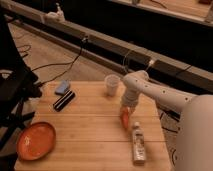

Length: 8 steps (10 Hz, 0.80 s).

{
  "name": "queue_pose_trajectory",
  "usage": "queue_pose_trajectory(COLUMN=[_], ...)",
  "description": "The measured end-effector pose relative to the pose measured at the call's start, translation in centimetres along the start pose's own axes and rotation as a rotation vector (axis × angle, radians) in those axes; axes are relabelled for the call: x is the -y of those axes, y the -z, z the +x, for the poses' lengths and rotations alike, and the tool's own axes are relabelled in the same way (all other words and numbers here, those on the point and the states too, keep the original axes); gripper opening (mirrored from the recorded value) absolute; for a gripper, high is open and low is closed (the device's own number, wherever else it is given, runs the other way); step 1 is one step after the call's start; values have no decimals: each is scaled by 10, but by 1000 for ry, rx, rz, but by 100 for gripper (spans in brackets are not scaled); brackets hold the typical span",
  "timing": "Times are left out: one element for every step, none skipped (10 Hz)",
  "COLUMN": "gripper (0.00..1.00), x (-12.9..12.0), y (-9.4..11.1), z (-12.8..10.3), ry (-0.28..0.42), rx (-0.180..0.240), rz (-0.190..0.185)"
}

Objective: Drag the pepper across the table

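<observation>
The pepper [125,119] is small, slim and orange-red. It lies on the light wooden table [95,125], right of centre, just behind the bottle's cap. My gripper [126,107] comes down from the white arm on the right and sits directly over the pepper's far end, touching or nearly touching it. The gripper hides the pepper's upper tip.
A clear bottle with a white cap [138,143] lies in front of the pepper near the right edge. A white cup [112,85] stands behind the gripper. A round orange plate [36,140] sits front left. A black bar [64,100] and a blue sponge [62,88] lie back left.
</observation>
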Motion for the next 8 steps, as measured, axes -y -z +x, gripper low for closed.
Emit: queue_pose_trajectory(gripper=[0, 0, 0, 0, 0, 0, 0, 0], x=[-11, -23, -30, -37, -45, -55, -68, -79], y=[-1, -2, -3, -3, -4, -6, -8, -10], z=[3, 5, 7, 8, 9, 11, 14, 17], ry=[23, 50, 64, 82, 100, 119, 144, 168], rx=[-5, -13, -18, -20, -25, -31, -37, -40], rz=[-2, -3, -3, -3, -5, -8, -13, -13])
